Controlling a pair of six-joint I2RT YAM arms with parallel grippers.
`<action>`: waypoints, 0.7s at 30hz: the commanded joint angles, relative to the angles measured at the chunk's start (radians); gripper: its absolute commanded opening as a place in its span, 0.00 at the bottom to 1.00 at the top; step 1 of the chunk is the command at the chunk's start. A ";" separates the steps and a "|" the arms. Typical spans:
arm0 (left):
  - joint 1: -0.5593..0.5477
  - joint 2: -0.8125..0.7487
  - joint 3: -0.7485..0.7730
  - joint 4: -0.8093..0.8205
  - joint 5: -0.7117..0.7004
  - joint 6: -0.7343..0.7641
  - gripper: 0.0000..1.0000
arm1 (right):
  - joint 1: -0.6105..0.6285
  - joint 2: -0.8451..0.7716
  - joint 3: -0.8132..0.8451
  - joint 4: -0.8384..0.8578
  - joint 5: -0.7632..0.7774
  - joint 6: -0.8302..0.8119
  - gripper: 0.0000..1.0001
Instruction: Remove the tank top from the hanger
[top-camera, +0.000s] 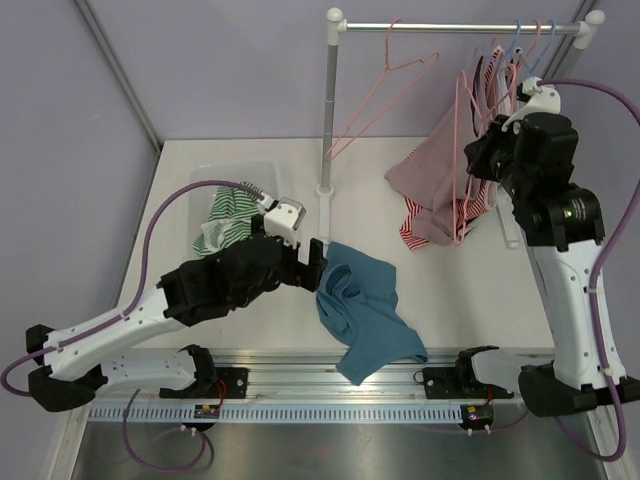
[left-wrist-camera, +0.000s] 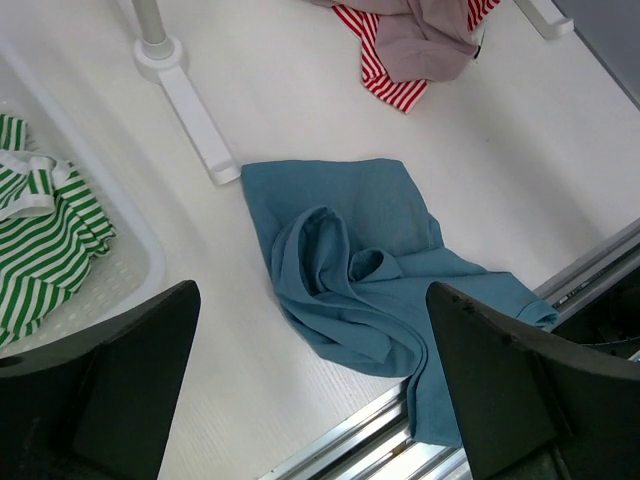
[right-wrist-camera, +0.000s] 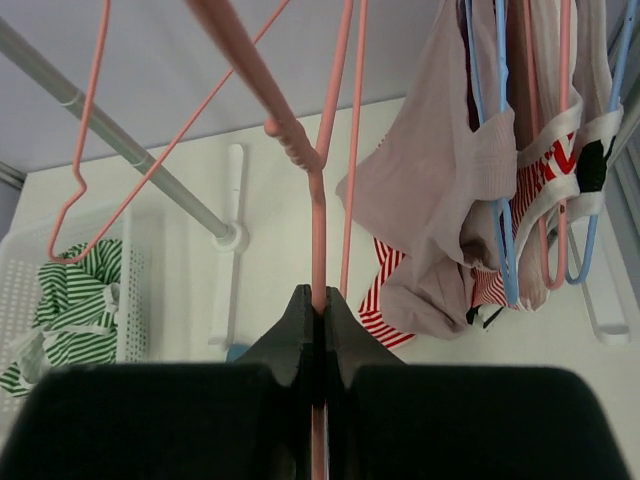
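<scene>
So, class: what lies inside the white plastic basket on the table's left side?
A crumpled green-and-white striped garment lies in the basket. Anything beneath it is covered, and the left arm hides the basket's near part.

Top external: high, behind arm bases, faces forward and down; takes in whole table (top-camera: 450, 290) out to clothes rail (top-camera: 460, 27).
Left wrist: low over table, looks down between own fingers (left-wrist-camera: 110, 390), close on blue garment (left-wrist-camera: 370, 270).
Right wrist: up by rail, looks down along pink hanger (right-wrist-camera: 315, 200), very near.
All three share green-striped cloth (top-camera: 228, 215) and rack post foot (left-wrist-camera: 190, 115); top and left wrist share blue garment.
</scene>
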 joint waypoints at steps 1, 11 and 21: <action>0.001 -0.082 0.023 -0.078 -0.053 -0.023 0.99 | -0.001 0.090 0.118 0.010 0.042 -0.043 0.00; -0.001 -0.158 -0.039 -0.141 -0.059 -0.034 0.99 | 0.001 0.454 0.486 -0.042 -0.047 -0.075 0.00; 0.001 -0.142 -0.043 -0.112 -0.066 -0.023 0.99 | 0.077 0.693 0.756 -0.098 -0.020 -0.092 0.00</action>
